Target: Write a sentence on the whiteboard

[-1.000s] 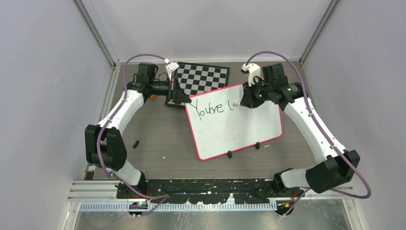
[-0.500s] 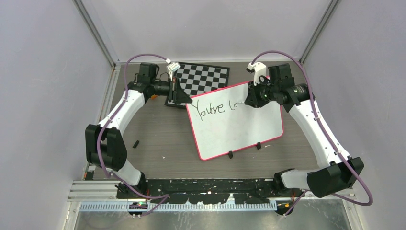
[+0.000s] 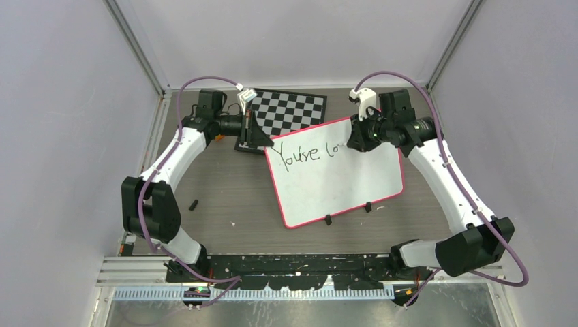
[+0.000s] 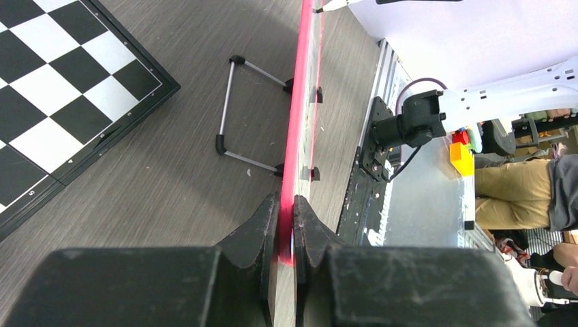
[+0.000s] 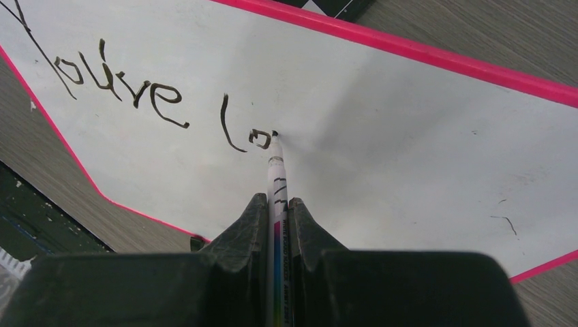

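The whiteboard (image 3: 341,178), white with a pink frame, stands tilted at the table's middle. Black lettering (image 3: 303,154) on it reads "You're lo" (image 5: 136,88). My left gripper (image 3: 262,139) is shut on the board's far left corner; in the left wrist view the pink frame edge (image 4: 300,102) runs between my shut left gripper (image 4: 285,211). My right gripper (image 3: 352,142) is shut on a white marker (image 5: 277,180), whose tip touches the board just right of the "o". My right gripper (image 5: 277,204) clamps the marker's barrel.
A black-and-white checkerboard (image 3: 290,111) lies behind the whiteboard. A small black piece (image 3: 194,204) lies on the table at the left. The board's wire stand (image 4: 238,109) rests on the wood surface. Two black clips (image 3: 327,219) sit on the board's near edge.
The right gripper with the marker shifted right and back slightly, and the "o" after "l" has been drawn. The left gripper and board stayed put.
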You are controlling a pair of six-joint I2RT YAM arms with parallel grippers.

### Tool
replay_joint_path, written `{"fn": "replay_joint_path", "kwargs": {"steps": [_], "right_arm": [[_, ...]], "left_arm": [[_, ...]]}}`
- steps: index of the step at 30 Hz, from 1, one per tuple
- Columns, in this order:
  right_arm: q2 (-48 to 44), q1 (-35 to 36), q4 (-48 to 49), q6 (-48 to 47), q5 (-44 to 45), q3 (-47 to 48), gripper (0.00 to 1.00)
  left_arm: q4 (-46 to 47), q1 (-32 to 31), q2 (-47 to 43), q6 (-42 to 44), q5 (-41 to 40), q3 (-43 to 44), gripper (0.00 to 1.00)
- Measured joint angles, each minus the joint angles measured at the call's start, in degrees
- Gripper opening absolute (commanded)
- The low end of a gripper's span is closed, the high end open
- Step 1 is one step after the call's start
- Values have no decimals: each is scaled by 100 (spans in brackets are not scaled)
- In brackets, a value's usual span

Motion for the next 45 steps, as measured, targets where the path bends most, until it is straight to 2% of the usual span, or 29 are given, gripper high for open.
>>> {"fn": "replay_joint_path", "kwargs": {"steps": [13, 28, 45], "right_arm": [[-269, -74, -4, -68, 173, -398, 0], [11, -160, -52, -63, 188, 81, 0], [-391, -162, -70, -68, 221, -251, 0]], "left_arm": [[-9, 0, 0, 17, -26, 4, 0], [-221, -7, 0, 129, -50, 44, 0], [-321, -33, 0, 214, -46, 103, 0]]}}
